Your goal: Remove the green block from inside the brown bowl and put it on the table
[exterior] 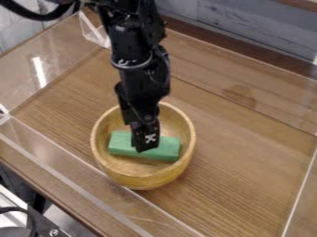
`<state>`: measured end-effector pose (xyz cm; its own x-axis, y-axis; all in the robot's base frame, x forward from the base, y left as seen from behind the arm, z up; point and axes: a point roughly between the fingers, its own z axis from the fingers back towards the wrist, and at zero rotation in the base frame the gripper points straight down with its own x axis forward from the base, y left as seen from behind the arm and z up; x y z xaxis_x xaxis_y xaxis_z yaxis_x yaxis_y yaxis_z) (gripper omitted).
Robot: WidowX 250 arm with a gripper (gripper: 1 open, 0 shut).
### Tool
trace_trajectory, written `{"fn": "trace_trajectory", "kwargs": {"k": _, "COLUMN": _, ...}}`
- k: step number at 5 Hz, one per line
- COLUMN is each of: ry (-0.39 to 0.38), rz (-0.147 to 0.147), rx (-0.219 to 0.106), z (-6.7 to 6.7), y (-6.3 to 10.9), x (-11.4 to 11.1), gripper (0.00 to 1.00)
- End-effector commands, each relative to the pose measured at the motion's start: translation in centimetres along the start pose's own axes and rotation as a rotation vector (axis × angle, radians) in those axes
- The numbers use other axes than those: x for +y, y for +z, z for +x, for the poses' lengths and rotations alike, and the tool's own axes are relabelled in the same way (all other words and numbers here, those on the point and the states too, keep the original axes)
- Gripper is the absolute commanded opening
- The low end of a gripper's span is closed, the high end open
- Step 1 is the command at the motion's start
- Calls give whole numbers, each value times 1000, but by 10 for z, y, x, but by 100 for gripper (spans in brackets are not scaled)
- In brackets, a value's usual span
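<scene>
Item: pincer (146,139), black, carried on a dark arm that descends from the upper part of the view. It is pointed straight down into the brown bowl (109,154). The jaws are held released, spread wide; nothing is gripped between them. A white mark is seen on the near jaw face.

Item: green block (128,143), small, flat, bright green, matte. It is found directly under the pincer tips, lying on the floor of the bowl. Its left end is seen just left of the pincer and its right end just right of it; the middle is hidden behind the jaws. Whether the tips touch the block cannot be told.

Item: brown bowl, round, light wood, thick rim. It is placed around the pincer tips, with its rim on every side of them.

Item: table (247,111), brown wood grain. It is spread beneath and all round the pincer and bowl. Clear walls (25,65) are set along its edges, well apart from the pincer.
</scene>
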<state>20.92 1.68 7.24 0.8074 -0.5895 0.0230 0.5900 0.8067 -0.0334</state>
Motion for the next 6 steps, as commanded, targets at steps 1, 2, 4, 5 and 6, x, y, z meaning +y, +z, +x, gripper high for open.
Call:
{"fn": "trace_trajectory", "kwargs": {"k": 1, "ry": 3, "rz": 25, "rx": -39, "z": 8, "y": 10, "x": 9, "gripper": 100}}
{"fn": "trace_trajectory", "kwargs": {"k": 2, "ry": -3, "rz": 23, "rx": -45, "z": 9, "y": 10, "x": 10, "gripper": 100}}
{"fn": "trace_trajectory", "kwargs": {"k": 4, "ry": -11, "rz": 18, "rx": -56, "z": 11, "y": 11, "x": 13, "gripper": 100}}
{"fn": "trace_trajectory", "kwargs": {"k": 5, "ry": -13, "rz": 18, "rx": -61, "z": 12, "y": 11, "x": 14, "gripper": 100}}
{"fn": "trace_trajectory", "kwargs": {"k": 6, "ry": -15, "rz": 17, "rx": -64, "z": 12, "y": 10, "x": 16, "gripper": 100}}
